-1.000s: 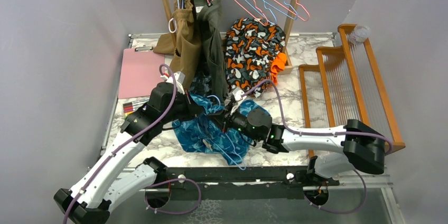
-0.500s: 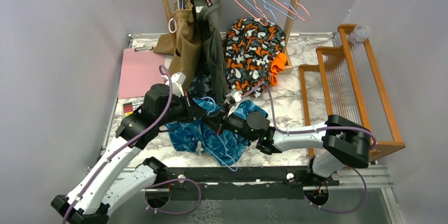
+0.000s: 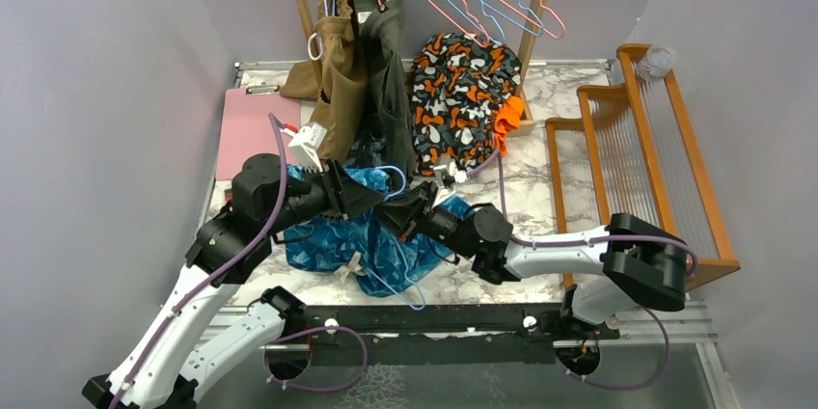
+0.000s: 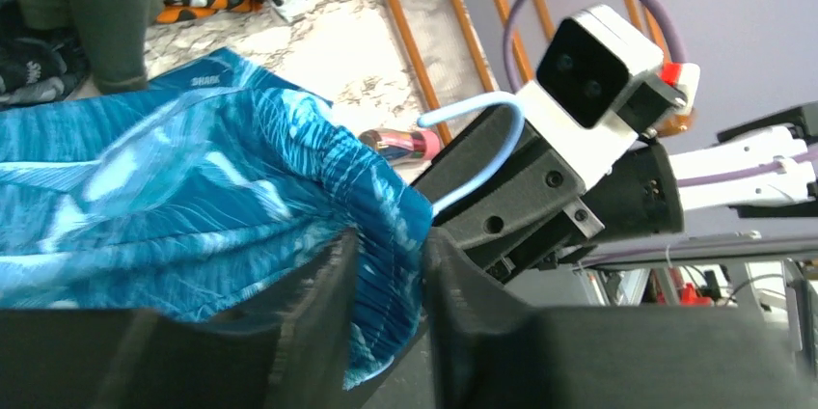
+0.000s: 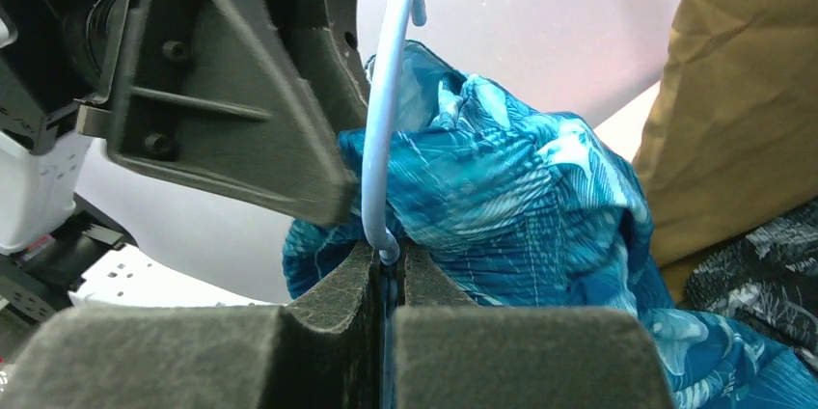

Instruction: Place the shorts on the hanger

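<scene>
One pink board (image 3: 253, 129) lies flat at the left edge of the marble table (image 3: 555, 182). Beside it, the left gripper (image 4: 386, 308) is opening its fingers, releasing a fold of the shorts (image 4: 193, 187) at their gathered edge. The shorts hang bunched well above the table's front middle, between the two arms. The hanger (image 5: 386, 110) stands with its hook up against the teal cloth. The right gripper (image 5: 386, 303) is clamped tight on the wire just below that hook. Further right lies a blotch-patterned garment (image 3: 458, 91), and a wooden rack (image 3: 627, 158) stands at the right edge.
</scene>
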Controlling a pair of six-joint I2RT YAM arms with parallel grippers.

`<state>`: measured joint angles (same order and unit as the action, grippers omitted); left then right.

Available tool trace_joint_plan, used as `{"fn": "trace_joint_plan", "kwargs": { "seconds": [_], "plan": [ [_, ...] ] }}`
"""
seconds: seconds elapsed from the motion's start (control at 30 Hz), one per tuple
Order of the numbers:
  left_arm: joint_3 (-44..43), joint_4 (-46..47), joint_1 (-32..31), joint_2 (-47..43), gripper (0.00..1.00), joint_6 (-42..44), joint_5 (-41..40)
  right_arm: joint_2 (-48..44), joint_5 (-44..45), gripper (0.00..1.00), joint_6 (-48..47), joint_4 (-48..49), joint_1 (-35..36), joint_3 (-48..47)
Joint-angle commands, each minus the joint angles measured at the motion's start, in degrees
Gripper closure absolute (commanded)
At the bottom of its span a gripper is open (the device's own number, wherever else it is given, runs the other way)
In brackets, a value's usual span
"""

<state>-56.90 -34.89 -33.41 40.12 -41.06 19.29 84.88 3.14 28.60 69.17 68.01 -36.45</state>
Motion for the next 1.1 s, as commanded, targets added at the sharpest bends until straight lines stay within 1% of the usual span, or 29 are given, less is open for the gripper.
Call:
{"fn": "trace_joint_plan", "kwargs": {
  "seconds": [0.0,0.13,0.23,0.27,0.4,0.5,0.67,0.83,0.97,1.07],
  "plan": [
    [-2.4,-1.5,-0.4,-1.4,0.55,-0.1,4.9,-3.8,2.0,0.99,-0.3,9.3,0.2,0.1],
    [-5.4,-2.0,-0.3,-2.3,0.23,0.0,5.4,-4.8,2.5,0.99,-0.9,9.8,0.2,0.7],
    [-7.6,-1.9,-0.4,-3.2,0.04,0.6,5.1,-5.1,2.9,0.99,-0.9,10.4,0.2,1.0],
    [-8.4,-2.0,-0.4,-3.2,0.01,1.0,5.1,-5.1,2.9,0.99,-0.9,10.9,0.2,1.0],
    [-11.8,-1.9,-0.4,-3.0,0.01,2.6,6.3,-5.3,2.5,0.99,-1.5,12.1,0.2,0.9],
    [-15.7,-1.7,-0.3,-3.5,0.01,5.7,6.8,-6.3,2.4,0.99,-2.4,12.4,0.2,1.1],
    [-19.1,4.3,-0.3,-9.1,0.01,11.3,6.1,-10.3,2.1,0.99,-6.0,10.5,0.2,1.3],
    [-20.0,9.2,-0.3,-13.5,0.01,16.1,2.6,-16.0,-1.2,0.99,-12.4,2.9,0.2,-0.5],
    [-20.3,9.7,-0.3,-13.3,0.01,18.4,2.7,-21.7,-4.2,0.99,-17.7,-4.7,0.2,-2.4],
    [-22.2,11.0,-0.3,-13.4,0.01,20.0,3.6,-26.5,-6.4,0.99,-20.8,-11.1,0.2,-4.8]
  ]
}}
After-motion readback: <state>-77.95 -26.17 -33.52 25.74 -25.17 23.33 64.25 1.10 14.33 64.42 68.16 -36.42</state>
